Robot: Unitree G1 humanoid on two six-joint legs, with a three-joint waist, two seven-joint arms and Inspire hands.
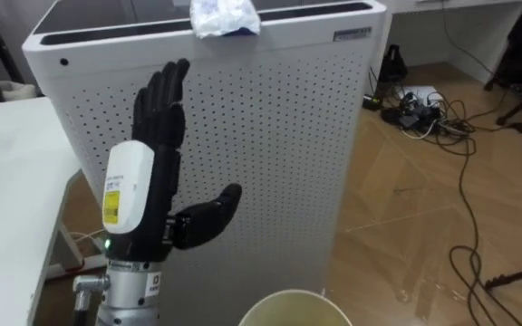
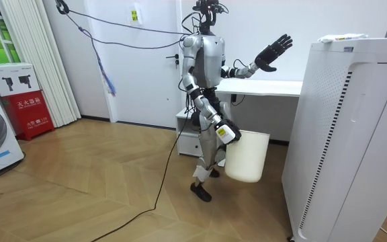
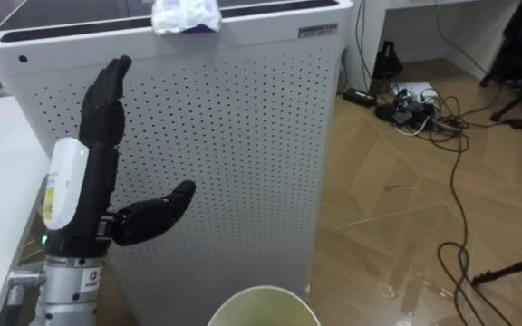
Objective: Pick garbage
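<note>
Garbage: a crumpled white wad (image 1: 225, 16) with a bit of blue lies on the flat top of the tall white appliance (image 1: 270, 136), right at its near top edge, held by no hand
Left hand: the left hand (image 1: 159, 158) is raised in front of the appliance's perforated face, below the wad and to its left, apart from it; fingers straight and close together pointing up, thumb spread out to the right, holding nothing
Right hand: in the room view the right hand (image 2: 230, 134) hangs low at the robot's side against the rim of the white bin (image 2: 247, 158); it grips the bin
Bin: its round rim (image 1: 290, 294) shows at the near bottom edge, just in front of the appliance's foot
Left edge: a white desk (image 1: 7, 181) runs along the left, its corner close to the appliance's left side, leaving only a narrow gap there
Right side: open wooden floor (image 1: 424, 226) past the appliance's right corner
Far right: a tangle of dark cables (image 1: 424, 109) lies on the floor, one strand trailing nearer
Stance: the robot stands upright before the desk, the appliance on the room view's right, bare floor on the room view's left
</note>
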